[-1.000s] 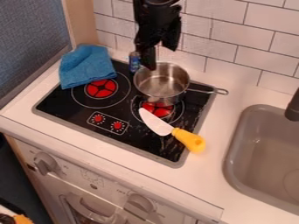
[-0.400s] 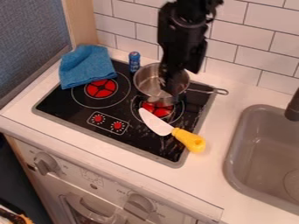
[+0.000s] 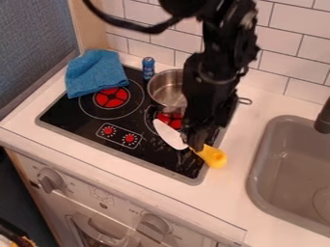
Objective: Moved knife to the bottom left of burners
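The black gripper [image 3: 195,143] hangs over the right part of the stove, its tip at the spot where the knife's blade meets its handle. Whether it touches the knife I cannot tell. The toy knife [image 3: 211,156] has a yellow handle that lies across the stove's right front edge, and its white blade slants up and left toward the red right burner [image 3: 169,119]. On the left side of the black stovetop [image 3: 80,126] is another red burner [image 3: 111,97].
A metal pot [image 3: 169,89] stands on the back right of the stove, its handle partly behind the arm. Beside it are a blue can [image 3: 148,68] and a blue cloth [image 3: 95,73]. The grey sink [image 3: 259,166] is at the right.
From above the pot, the gripper has come down and forward to the knife, slightly to the right. The knife, pot, can and cloth have not moved.
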You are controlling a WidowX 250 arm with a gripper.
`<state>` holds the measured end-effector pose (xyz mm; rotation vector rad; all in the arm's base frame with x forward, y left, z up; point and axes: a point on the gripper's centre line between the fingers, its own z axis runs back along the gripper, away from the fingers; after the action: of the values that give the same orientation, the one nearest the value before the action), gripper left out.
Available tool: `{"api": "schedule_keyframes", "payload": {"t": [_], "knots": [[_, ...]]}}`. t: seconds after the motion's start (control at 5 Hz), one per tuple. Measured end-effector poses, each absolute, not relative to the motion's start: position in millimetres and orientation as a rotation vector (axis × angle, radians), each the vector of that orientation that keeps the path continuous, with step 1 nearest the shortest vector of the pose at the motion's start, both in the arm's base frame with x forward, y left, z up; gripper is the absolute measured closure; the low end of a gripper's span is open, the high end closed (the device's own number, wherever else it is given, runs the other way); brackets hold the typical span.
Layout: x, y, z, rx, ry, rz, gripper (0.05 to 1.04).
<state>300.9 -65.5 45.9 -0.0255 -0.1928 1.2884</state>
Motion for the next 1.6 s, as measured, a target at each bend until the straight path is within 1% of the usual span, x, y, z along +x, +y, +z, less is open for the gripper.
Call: {"api": "schedule_keyframes", "payload": {"t": [0.2, 0.4, 0.6, 0.8, 1.0, 1.4, 1.6], "knots": [[298.3, -74.9, 23.1, -0.012, -0.175, 1.237, 0.083], [296.8, -76.1, 12.1, -0.002, -0.162, 1.236, 0.083], [300.4, -79.8, 5.1, -0.003, -0.150, 1.217, 0.138], [303.4, -86.2, 4.8, 0.024, -0.185, 1.181, 0.420], [303.0, -86.8, 4.7, 0.017, -0.188, 1.186, 0.557], [300.4, -84.4, 6.9, 0.015, -0.200, 1.195, 0.557], [297.5, -70.6, 15.9, 0.034, -0.215, 1.228, 0.557]]}}
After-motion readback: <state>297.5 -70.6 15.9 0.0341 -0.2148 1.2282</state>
